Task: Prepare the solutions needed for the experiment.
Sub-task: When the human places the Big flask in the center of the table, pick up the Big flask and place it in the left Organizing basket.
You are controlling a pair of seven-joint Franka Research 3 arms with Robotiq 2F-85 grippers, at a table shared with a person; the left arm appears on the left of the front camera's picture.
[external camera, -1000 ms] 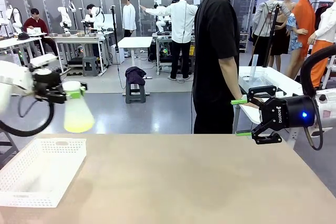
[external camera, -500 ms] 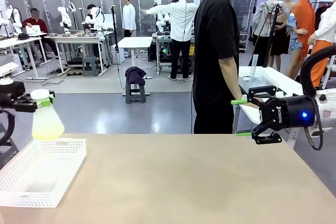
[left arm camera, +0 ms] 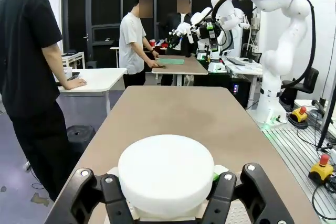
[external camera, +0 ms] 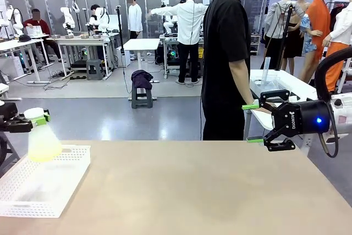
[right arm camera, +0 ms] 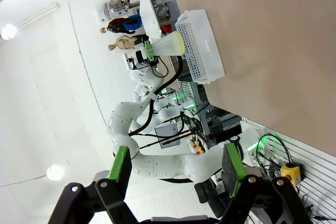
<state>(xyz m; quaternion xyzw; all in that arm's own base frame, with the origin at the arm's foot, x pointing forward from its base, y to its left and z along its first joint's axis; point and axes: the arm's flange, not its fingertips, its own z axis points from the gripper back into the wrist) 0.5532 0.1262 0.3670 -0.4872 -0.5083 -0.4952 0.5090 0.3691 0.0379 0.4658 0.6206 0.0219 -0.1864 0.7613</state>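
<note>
Yellow-green liquid (external camera: 44,149) tints a translucent conical plastic flask (external camera: 43,141) pinched at its neck by the left gripper (external camera: 34,118), hanging over the white perforated basket (external camera: 55,191) at nine o'clock, likely to be lowered in next; the right gripper (external camera: 254,123) waits spread at three o'clock.

The left gripper (external camera: 34,120) is gripping the neck of a flask (external camera: 43,137) holding yellow-green liquid (external camera: 44,152) above a white basket (external camera: 41,181). The right gripper (external camera: 252,123) is hovering with jaws apart beside a person (external camera: 228,53).
</note>
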